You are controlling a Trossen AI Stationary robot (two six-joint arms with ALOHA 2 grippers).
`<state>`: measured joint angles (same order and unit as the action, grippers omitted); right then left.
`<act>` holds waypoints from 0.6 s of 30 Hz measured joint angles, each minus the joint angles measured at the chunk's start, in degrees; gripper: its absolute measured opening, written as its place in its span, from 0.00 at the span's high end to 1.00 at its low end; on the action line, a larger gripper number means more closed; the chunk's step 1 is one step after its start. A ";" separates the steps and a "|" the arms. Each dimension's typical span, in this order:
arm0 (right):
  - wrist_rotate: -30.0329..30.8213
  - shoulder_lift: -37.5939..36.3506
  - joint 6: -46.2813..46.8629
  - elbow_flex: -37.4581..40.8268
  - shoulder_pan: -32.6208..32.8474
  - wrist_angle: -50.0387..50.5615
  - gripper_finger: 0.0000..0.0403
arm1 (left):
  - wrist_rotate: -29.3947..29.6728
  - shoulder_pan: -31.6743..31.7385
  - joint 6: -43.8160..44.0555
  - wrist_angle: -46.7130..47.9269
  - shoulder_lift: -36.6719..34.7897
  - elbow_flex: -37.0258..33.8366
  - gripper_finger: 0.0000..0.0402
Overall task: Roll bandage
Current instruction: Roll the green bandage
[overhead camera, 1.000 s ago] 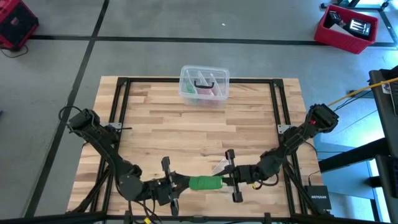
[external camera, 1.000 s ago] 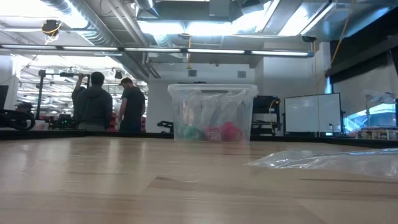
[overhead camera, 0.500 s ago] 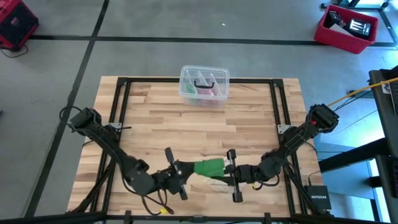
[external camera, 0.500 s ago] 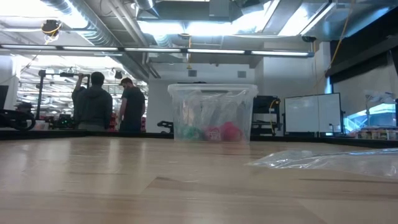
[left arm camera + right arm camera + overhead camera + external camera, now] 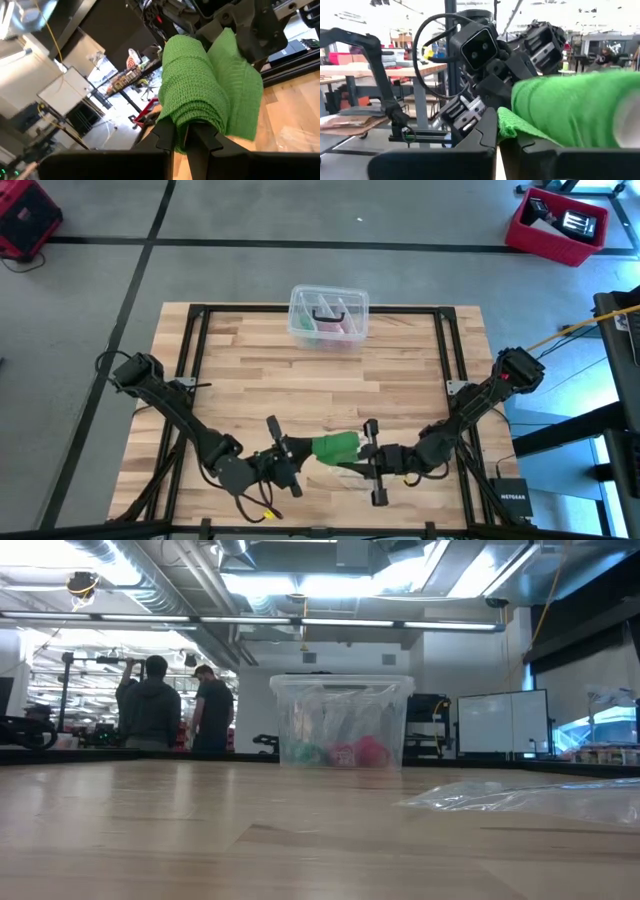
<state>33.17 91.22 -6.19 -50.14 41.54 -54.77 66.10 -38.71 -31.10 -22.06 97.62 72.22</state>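
The bandage (image 5: 335, 447) is a bright green, partly rolled wad of knitted fabric held above the table's near middle between both grippers. My left gripper (image 5: 304, 453) is shut on its left end and my right gripper (image 5: 362, 454) on its right end. In the left wrist view the bandage (image 5: 200, 85) shows as a thick roll with a loose flap beside it. The right wrist view shows the bandage (image 5: 570, 110) right above that gripper's fingers. Neither gripper nor the bandage appears in the low view. My left gripper pinches the lower edge of the roll's left end (image 5: 192, 120) between its two fingers, coming in level from the table's left. The bandage stands out past the fingertips, clear of the table. My right gripper pinches a fold at the bandage's right end (image 5: 509, 125) between its two fingers, coming in about level from the table's right. The bandage's bulk sits above and beyond the fingertips, lifted clear of the table.
A clear plastic box (image 5: 328, 315) with pink, green and dark items stands at the table's far middle. A crumpled clear plastic wrapper (image 5: 345, 473) lies on the wood under the grippers. Black frame rails (image 5: 195, 370) run along both sides. People stand in the room behind (image 5: 150, 705).
My left gripper has moved toward the far edge and a little to the right, rolling its wrist. The bandage's left end has gone with it. The bandage now sits farther from the near edge and is shorter and thicker. My right gripper has kept about still.
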 joint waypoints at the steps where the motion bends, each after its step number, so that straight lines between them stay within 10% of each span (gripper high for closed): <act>1: -0.01 0.00 0.36 -0.49 -0.07 1.08 0.98 | -0.09 0.29 0.86 -0.09 0.22 -0.28 0.96; 18: 1.97 0.13 6.21 -1.02 -0.31 2.69 0.98 | -1.15 0.52 13.34 4.60 4.35 -0.39 0.96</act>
<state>35.14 91.35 0.01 -51.16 41.23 -52.07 64.95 -38.20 -17.76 -17.46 101.97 71.83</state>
